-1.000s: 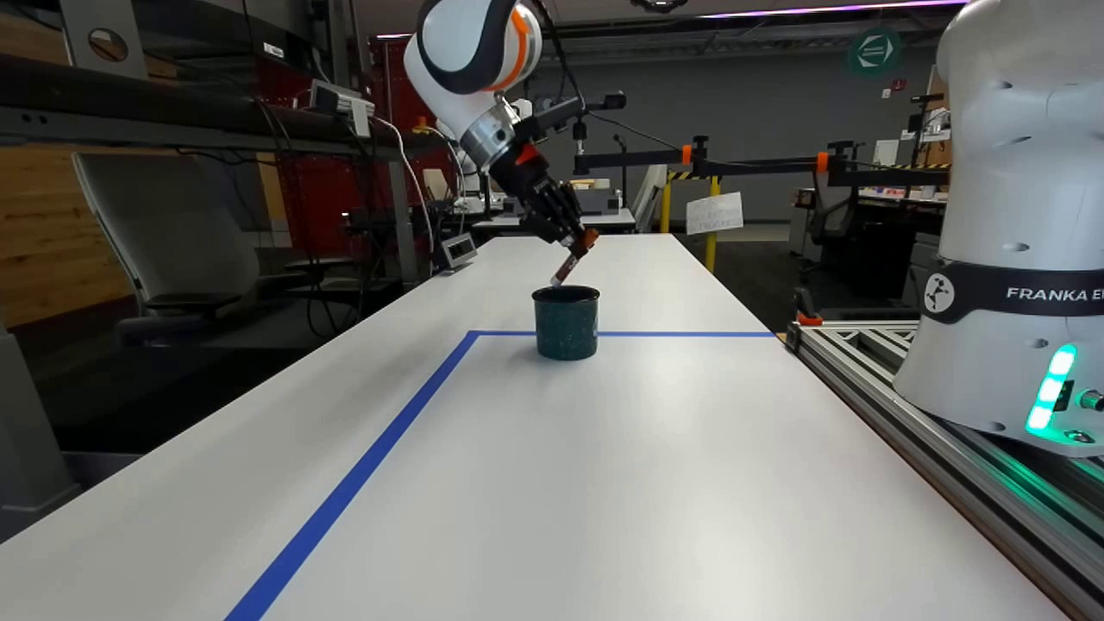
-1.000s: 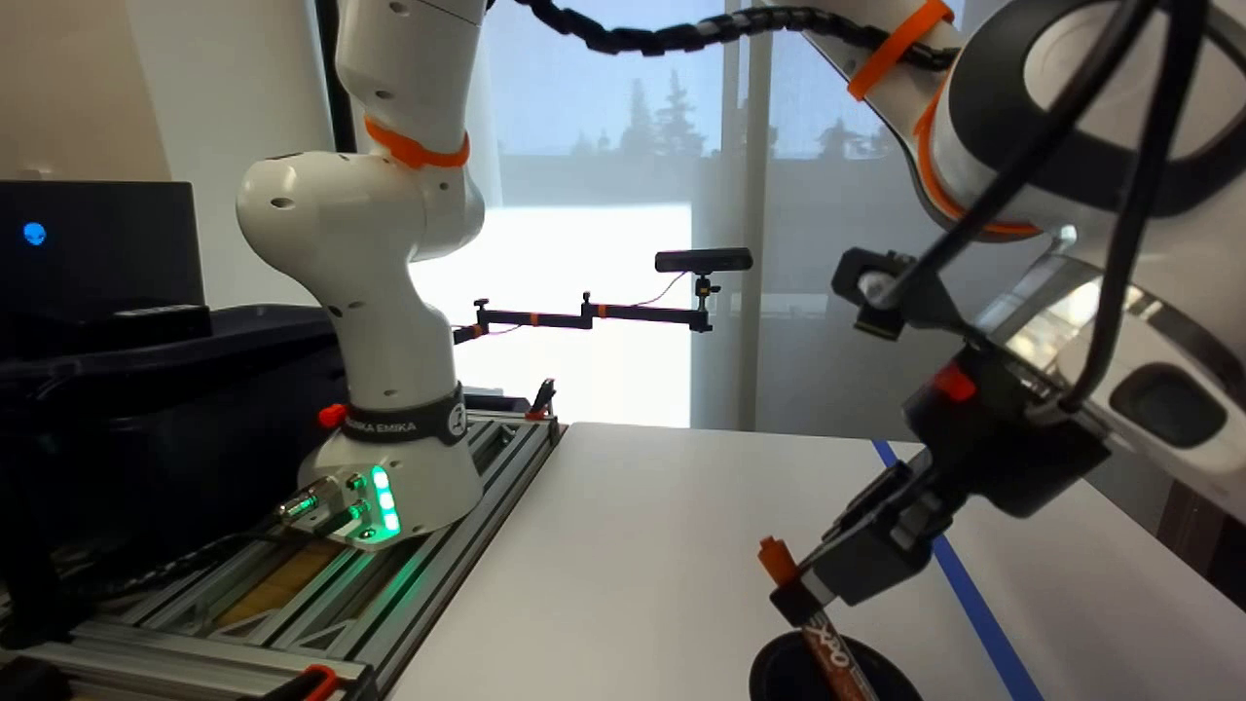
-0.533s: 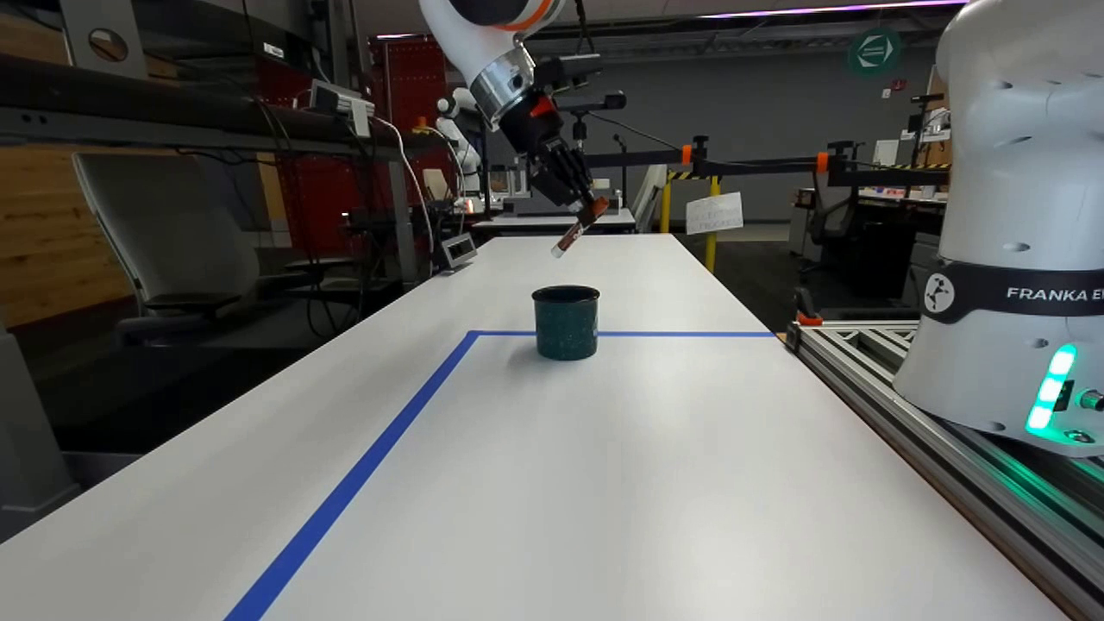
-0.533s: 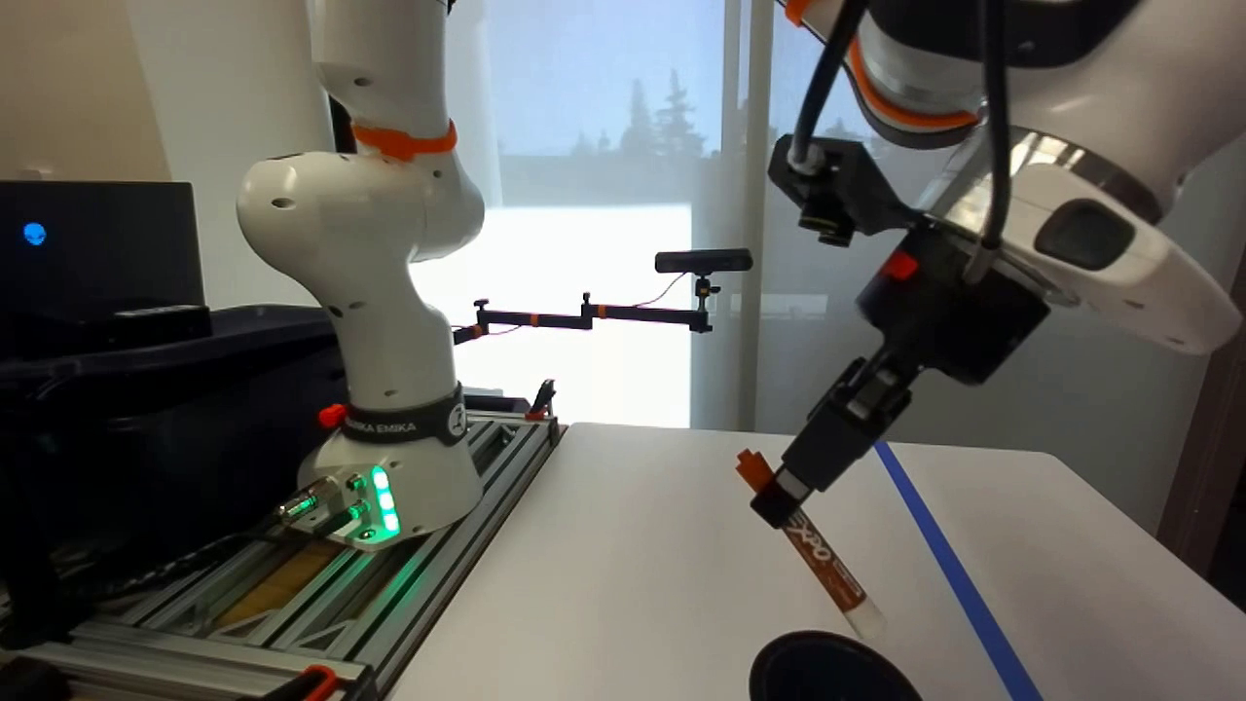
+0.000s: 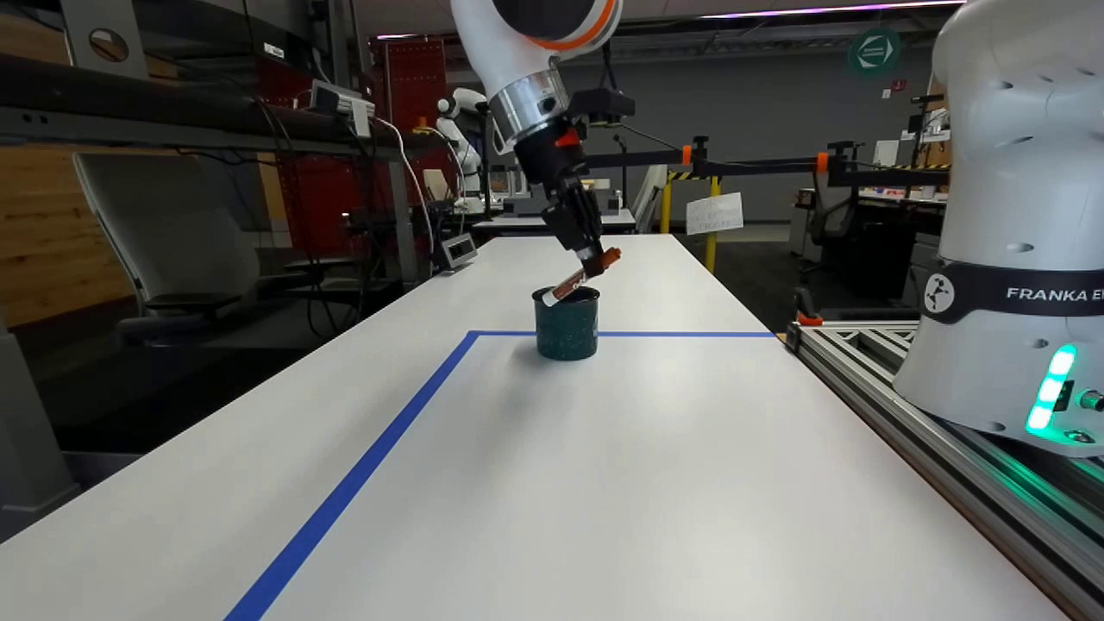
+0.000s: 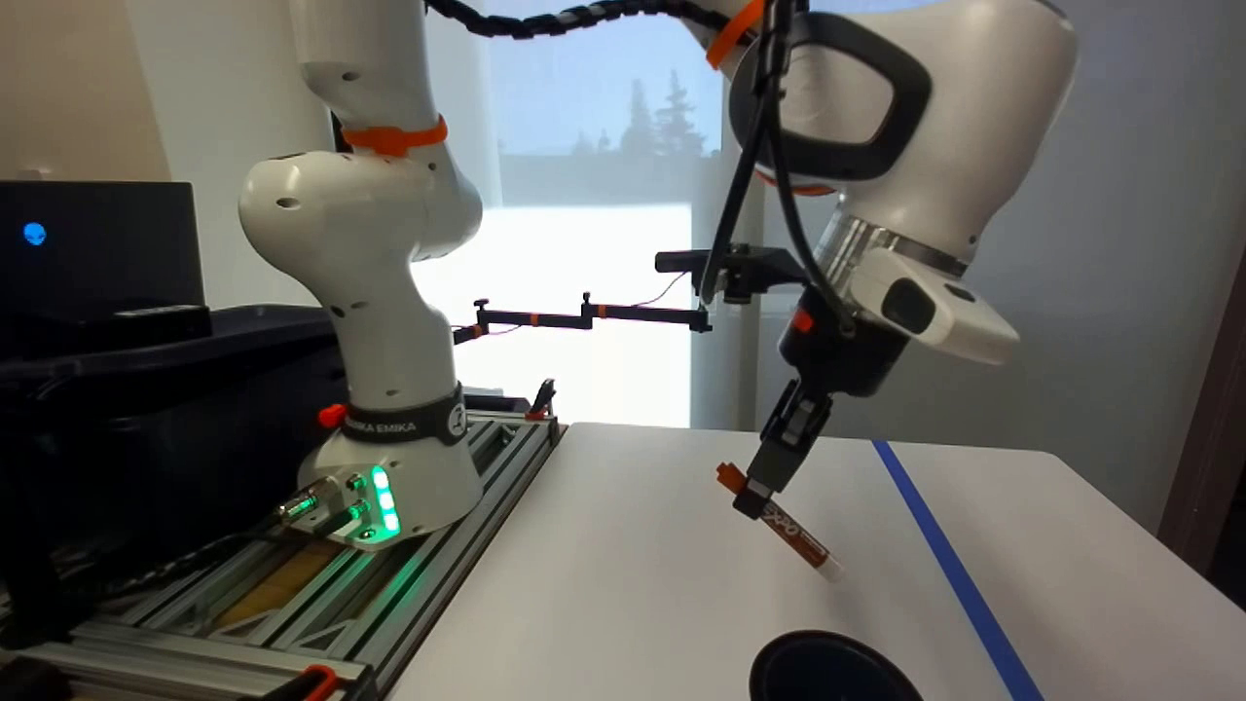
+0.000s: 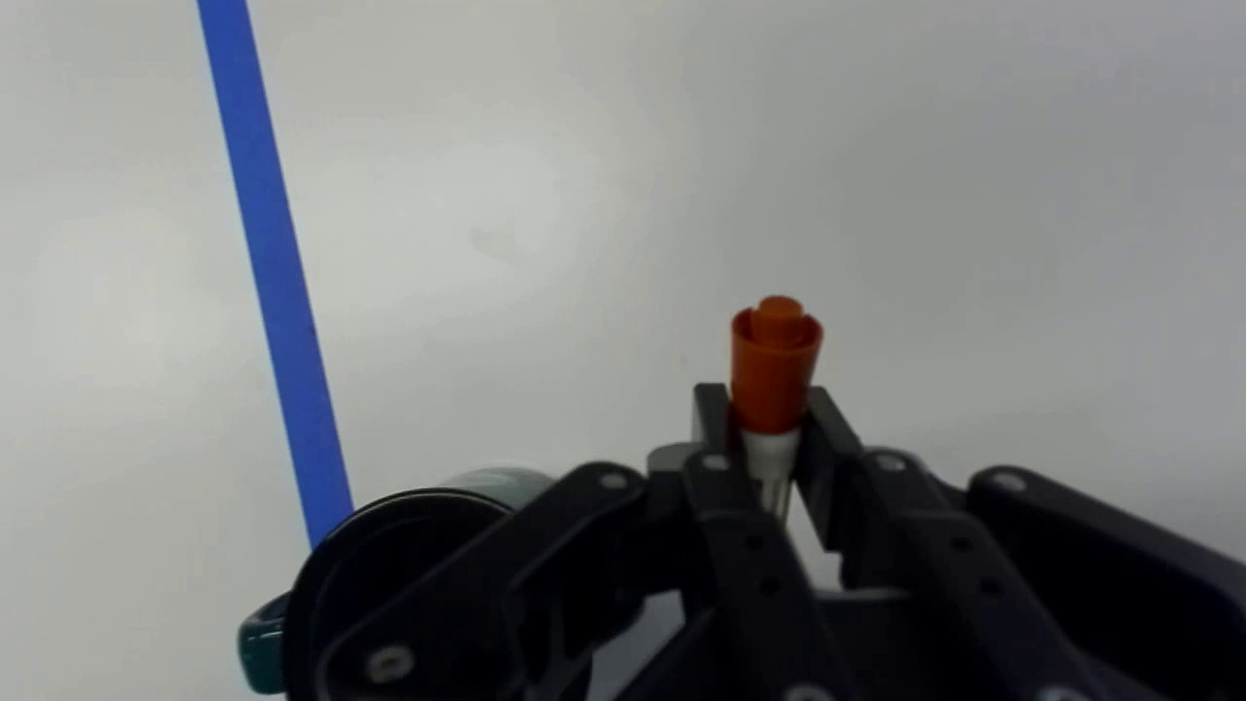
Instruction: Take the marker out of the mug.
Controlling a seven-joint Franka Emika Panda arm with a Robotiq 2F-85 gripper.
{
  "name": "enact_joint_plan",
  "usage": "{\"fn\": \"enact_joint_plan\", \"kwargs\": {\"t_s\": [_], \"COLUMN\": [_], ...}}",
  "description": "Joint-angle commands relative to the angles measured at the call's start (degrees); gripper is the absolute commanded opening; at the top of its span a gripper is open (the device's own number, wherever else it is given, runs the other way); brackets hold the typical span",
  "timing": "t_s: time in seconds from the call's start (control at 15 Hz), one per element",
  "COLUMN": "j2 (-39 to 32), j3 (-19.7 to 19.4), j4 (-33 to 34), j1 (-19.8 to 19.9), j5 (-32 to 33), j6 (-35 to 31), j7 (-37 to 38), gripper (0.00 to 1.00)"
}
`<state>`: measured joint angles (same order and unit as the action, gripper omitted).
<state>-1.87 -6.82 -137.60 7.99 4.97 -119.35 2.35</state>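
The marker, with an orange cap and brown label, is in my gripper in both exterior views [image 5: 569, 286] [image 6: 796, 537]. Its cap points up toward the wrist camera in the wrist view [image 7: 776, 375]. My gripper [image 5: 593, 264] is shut on it just below the cap, also seen in an exterior view [image 6: 755, 500] and the wrist view [image 7: 769, 428]. The marker is tilted, held above the table, outside the mug. The teal mug [image 5: 567, 332] stands upright on the table. It shows partly at the bottom of an exterior view [image 6: 818, 636] and lower left in the wrist view [image 7: 389, 545].
The white table [image 5: 655, 448] carries blue tape lines [image 5: 371, 474], also seen in the wrist view [image 7: 277, 253]. The robot base [image 6: 389, 487] stands on a metal frame [image 6: 467, 555] along one table edge. A camera on a boom [image 6: 703, 261] stands beyond the table.
The marker was over the mug's opening, then rose above it. Now my gripper has carried it sideways past the mug and lower, still gripped. The mug has not moved.
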Motion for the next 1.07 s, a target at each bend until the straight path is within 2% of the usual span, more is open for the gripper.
{"fn": "enact_joint_plan", "kwargs": {"t_s": [0.0, 0.33, 0.6, 1.0], "j2": [3.46, 1.20, -1.00, -7.03], "j3": [0.17, -0.03, 0.35, 2.98], "j4": [-8.51, -15.84, -19.84, -20.14], "j1": [-0.42, -0.08, 0.23, 2.53], "j5": [-3.45, -8.50, -13.00, -19.31], "j6": [-10.53, -26.20, -36.10, -46.45], "j7": [-4.08, -10.39, -17.38, -27.53], "gripper": [0.05, 0.05, 0.05, 0.05]}}
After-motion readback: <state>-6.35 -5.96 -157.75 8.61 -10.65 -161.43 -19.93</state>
